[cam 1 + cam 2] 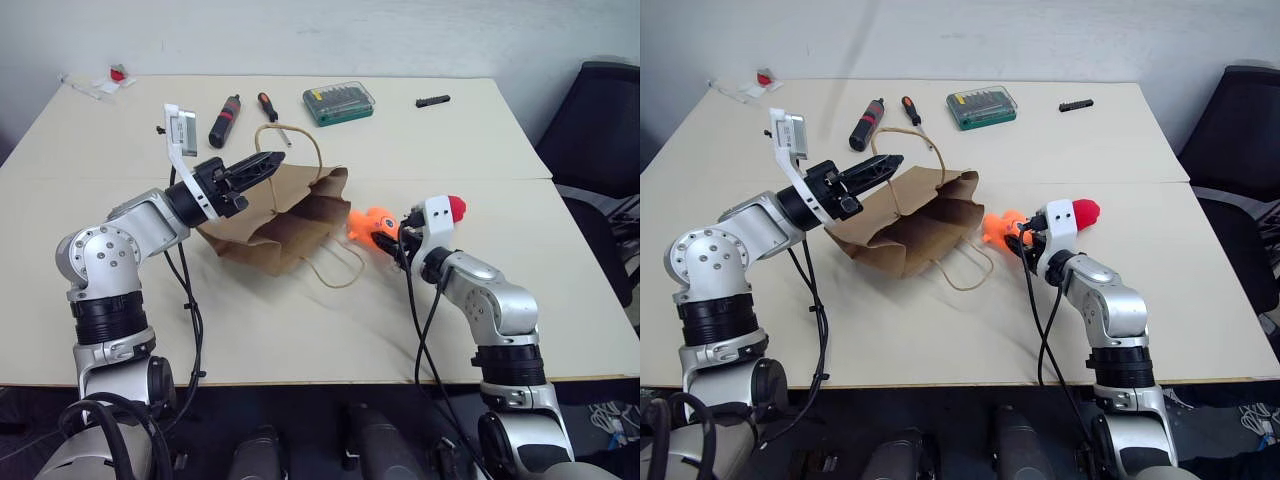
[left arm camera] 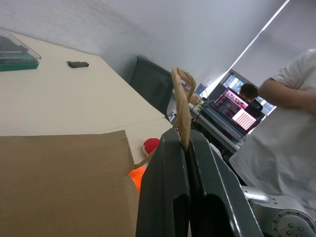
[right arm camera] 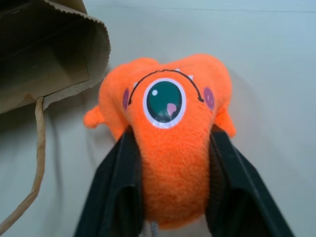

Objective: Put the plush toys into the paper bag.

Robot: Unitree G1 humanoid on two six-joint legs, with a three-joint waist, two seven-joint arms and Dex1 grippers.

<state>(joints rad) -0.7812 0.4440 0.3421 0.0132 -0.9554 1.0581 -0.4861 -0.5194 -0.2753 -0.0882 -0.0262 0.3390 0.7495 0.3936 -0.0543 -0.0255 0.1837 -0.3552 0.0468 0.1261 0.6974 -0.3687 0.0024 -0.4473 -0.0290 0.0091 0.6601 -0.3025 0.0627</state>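
Neither toy is bagged yet. Our left gripper (image 1: 268, 162) pinches one thin tan handle (image 2: 182, 106) of the brown kraft paper bag (image 1: 285, 225), lifting its mouth open. Just right of that mouth, our right gripper (image 3: 170, 148) clasps the orange fish-like plush (image 3: 168, 128). The small round red plush (image 1: 455, 208) sits on the table farther right, still to collect.

- We see two arms of silver-grey rounded shells joined by black ribbed rings.
- Each arm ends in a tool of two black tapered fingers: left tool (image 1: 262, 166), right tool (image 3: 173, 190).
- A white bracket (image 1: 178, 135) stands off the left wrist; a white block (image 1: 433, 218) caps the right.
- Black cables (image 1: 187, 300) hang loose along both forearms.
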